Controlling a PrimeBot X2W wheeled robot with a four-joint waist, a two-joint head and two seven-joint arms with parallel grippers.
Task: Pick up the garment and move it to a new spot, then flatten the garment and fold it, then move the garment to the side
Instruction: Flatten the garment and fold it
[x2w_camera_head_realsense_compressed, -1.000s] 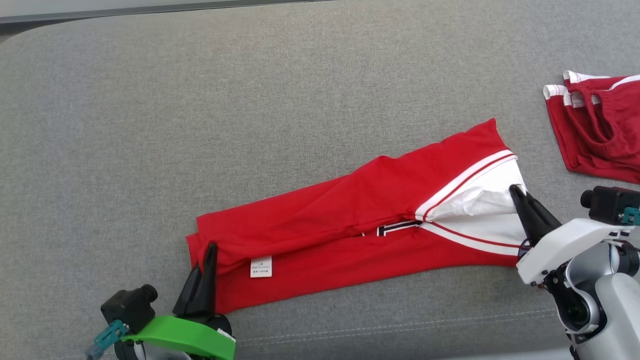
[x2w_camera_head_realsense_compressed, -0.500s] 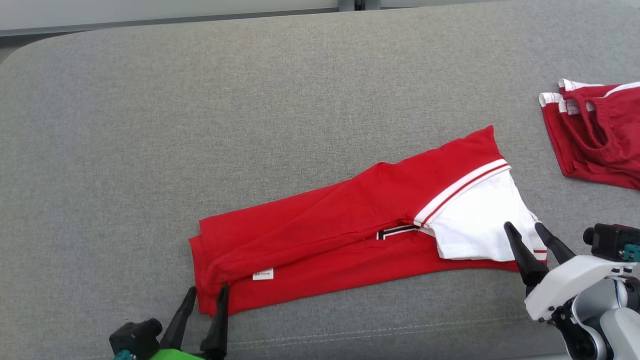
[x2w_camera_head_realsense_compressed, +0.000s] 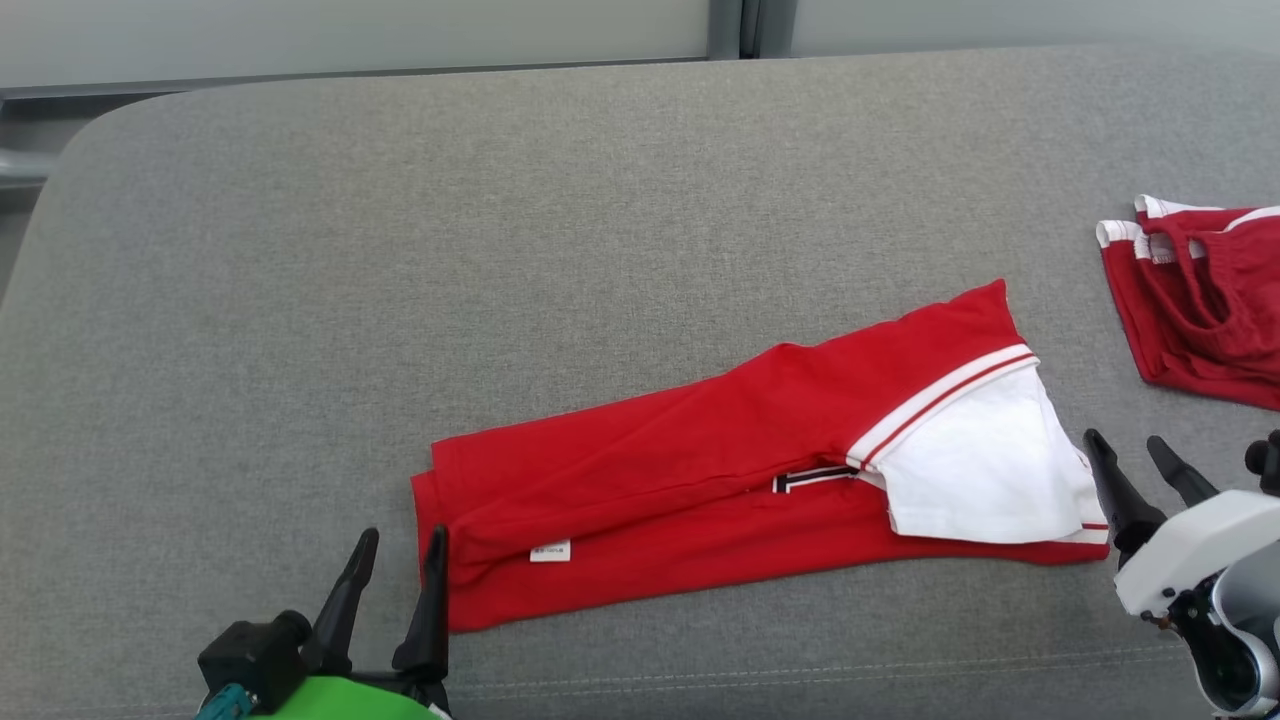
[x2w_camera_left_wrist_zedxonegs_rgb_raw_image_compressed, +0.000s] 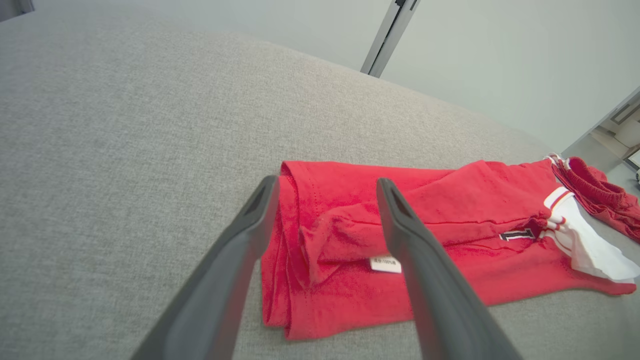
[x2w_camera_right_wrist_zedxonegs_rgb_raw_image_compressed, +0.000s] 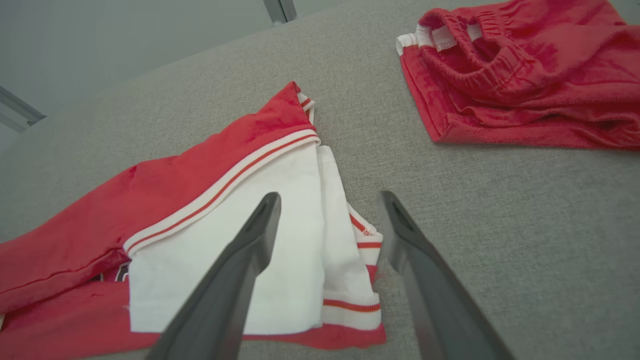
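We find the garment (x2w_camera_head_realsense_compressed: 720, 470), a red shirt folded into a long strip, lying flat on the grey cushion (x2w_camera_head_realsense_compressed: 500, 250), right of centre and toward the front edge. Its white sleeve (x2w_camera_head_realsense_compressed: 985, 470) lies on top at the right end, and a white label (x2w_camera_head_realsense_compressed: 550, 551) shows near the left end. The left gripper (x2w_camera_head_realsense_compressed: 403, 533) stands at the strip's left end, fingers spread wide, holding nothing. The right gripper (x2w_camera_head_realsense_compressed: 1123, 438) stands just beside the sleeve end, likewise spread and empty. A second red garment (x2w_camera_head_realsense_compressed: 1200, 300) lies apart at the far right.
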